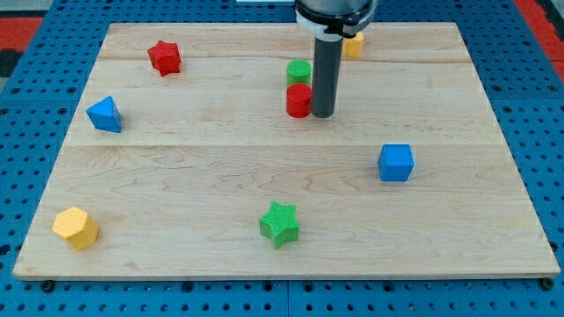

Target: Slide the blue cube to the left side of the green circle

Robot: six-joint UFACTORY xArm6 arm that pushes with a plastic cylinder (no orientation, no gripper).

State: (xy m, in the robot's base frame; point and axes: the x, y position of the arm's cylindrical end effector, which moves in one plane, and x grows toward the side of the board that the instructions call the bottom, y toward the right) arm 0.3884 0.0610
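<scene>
The blue cube (396, 163) sits on the wooden board at the view's right of centre. The green circle (299, 72), a short cylinder, stands near the view's top centre, with a red cylinder (299, 100) touching its lower side. My tip (322, 114) rests on the board just right of the red cylinder, close to or touching it. The tip is up and to the left of the blue cube, well apart from it.
A red star (164, 57) lies top left, a blue triangular block (105, 114) at the left, a yellow hexagonal block (76, 228) bottom left, a green star (280, 223) bottom centre. A yellow block (353, 45) is partly hidden behind the rod. The wooden board (220, 176) lies on a blue pegboard.
</scene>
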